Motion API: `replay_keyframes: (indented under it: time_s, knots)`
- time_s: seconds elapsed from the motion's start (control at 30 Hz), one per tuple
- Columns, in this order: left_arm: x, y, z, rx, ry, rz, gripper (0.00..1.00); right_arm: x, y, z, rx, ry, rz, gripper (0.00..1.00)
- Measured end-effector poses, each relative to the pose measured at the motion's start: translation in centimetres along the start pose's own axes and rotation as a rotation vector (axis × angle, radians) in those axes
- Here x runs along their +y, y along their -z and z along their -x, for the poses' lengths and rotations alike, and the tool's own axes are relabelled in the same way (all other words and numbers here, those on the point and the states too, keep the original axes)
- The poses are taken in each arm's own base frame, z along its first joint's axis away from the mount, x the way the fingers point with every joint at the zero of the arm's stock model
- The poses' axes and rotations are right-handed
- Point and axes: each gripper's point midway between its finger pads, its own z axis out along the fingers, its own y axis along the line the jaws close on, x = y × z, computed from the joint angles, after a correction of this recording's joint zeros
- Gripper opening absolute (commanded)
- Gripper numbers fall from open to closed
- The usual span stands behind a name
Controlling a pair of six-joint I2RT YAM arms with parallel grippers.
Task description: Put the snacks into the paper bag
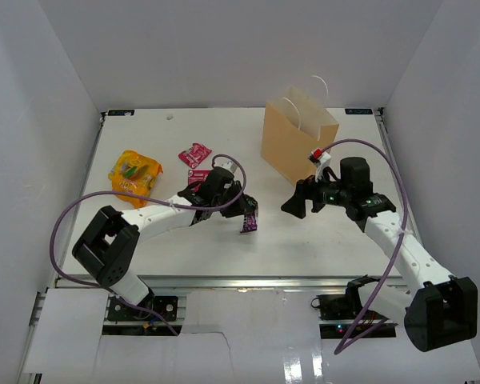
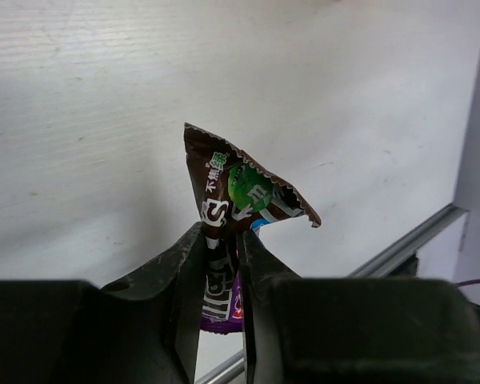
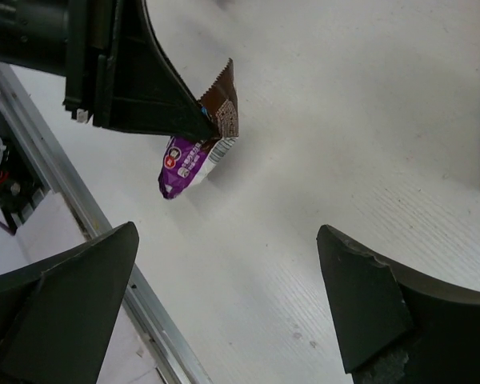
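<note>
Left end effector [image 2: 222,240] clamped on purple-brown candy packet [image 2: 240,188] over mid tabletop [image 1: 320,248], short of paper bag [image 1: 292,144]. Right end effector [image 3: 228,296] apart, empty. Orange bags [image 1: 136,174] and pink packets [image 1: 195,154] not bagged. Looks early.

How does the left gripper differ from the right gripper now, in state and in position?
The left gripper is shut on a dark snack packet; the right gripper is open and holds nothing. The left gripper's fingers are nearly together, with only the packet between them; the right gripper's fingers are wide apart. The right gripper is nearer to the paper bag than the left gripper. Both are black and above the white table.
</note>
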Motion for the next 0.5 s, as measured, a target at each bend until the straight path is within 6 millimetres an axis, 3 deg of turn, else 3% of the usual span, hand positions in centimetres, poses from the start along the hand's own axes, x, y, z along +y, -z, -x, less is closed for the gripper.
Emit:
replay_keyframes:
  time_s: [0.13, 0.33, 0.5]
  knots:
    - [-1.7, 0.0, 0.3, 0.000, 0.064, -0.067, 0.31, 0.3, -1.7, -0.2, 0.016, -0.051, -0.032, 0.97]
    - [-3.4, -0.4, 0.4, 0.031, 0.156, -0.119, 0.31, 0.9, -4.4, -2.6, 0.115, -0.148, -0.030, 0.98]
    - [-5.8, -0.7, 1.9, 0.021, 0.199, -0.190, 0.30, 1.1, -6.1, -3.5, 0.171, -0.170, -0.037, 1.00]
